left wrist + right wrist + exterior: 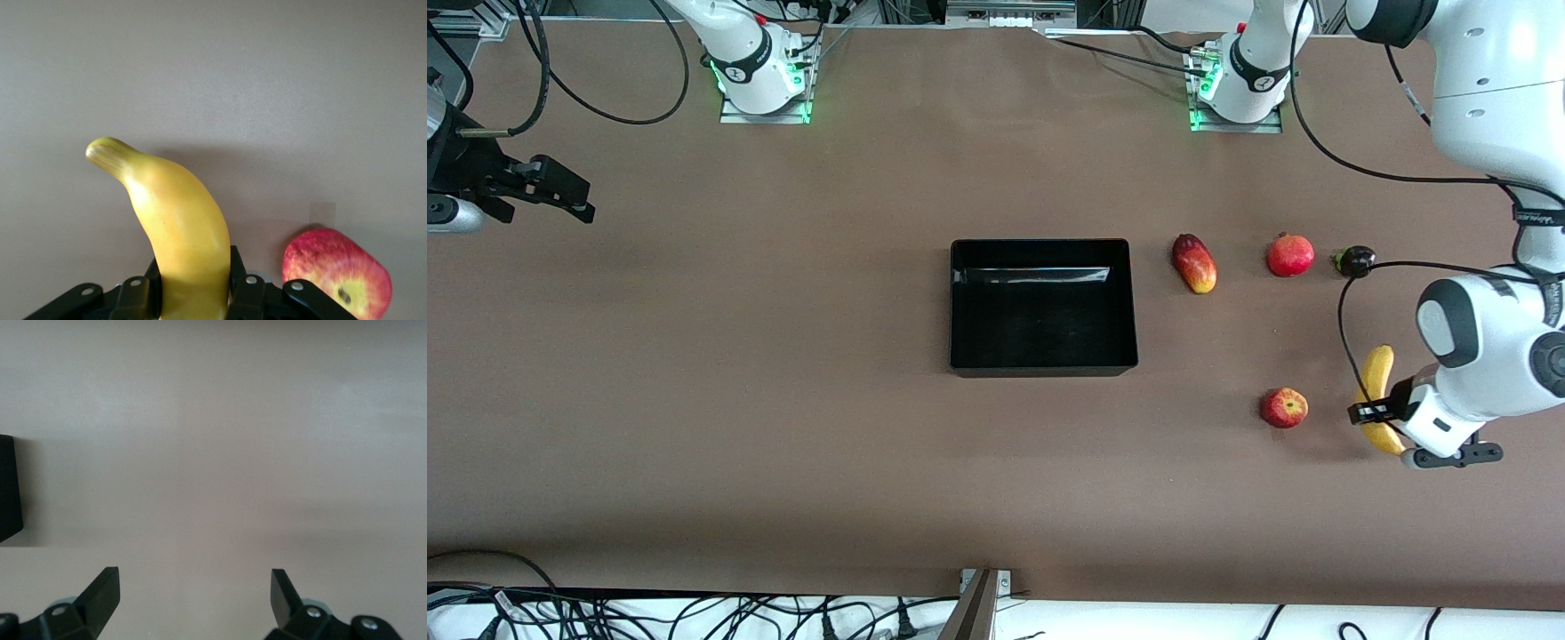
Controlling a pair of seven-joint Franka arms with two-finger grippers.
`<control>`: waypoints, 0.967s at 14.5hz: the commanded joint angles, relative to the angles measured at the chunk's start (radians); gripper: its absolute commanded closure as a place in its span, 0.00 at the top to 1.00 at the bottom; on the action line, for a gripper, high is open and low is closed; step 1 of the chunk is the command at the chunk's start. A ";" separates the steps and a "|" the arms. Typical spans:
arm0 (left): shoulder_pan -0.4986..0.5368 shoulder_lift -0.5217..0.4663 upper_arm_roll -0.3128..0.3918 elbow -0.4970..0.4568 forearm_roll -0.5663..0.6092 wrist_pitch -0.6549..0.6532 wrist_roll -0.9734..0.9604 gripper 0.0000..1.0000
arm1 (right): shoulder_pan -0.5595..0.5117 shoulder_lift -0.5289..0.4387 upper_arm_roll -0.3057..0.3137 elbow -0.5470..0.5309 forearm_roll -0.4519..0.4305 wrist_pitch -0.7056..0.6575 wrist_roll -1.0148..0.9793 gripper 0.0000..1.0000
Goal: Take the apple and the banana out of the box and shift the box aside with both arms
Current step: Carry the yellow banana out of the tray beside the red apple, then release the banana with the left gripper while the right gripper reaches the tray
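While the right end effector [193, 593] waits spread over bare bench [783, 400], the left end effector [1375, 412] pinches the banana [1378, 373] beside the apple [1284, 407].

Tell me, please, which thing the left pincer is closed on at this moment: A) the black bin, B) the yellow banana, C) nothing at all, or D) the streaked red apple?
B: in the left wrist view the left pincer has its fingers pressed on both sides of the banana, while the apple lies apart beside it.
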 commanded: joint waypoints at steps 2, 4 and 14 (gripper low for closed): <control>-0.006 0.063 0.024 0.004 -0.024 0.069 -0.022 0.00 | -0.001 0.023 0.005 0.022 0.002 -0.006 -0.008 1.00; 0.000 0.075 0.024 0.004 -0.024 0.075 -0.022 0.00 | 0.000 0.023 0.009 0.022 0.014 -0.011 -0.008 1.00; 0.007 0.119 0.024 0.003 -0.023 0.166 -0.011 0.68 | 0.154 0.061 0.011 0.019 0.018 -0.031 -0.013 1.00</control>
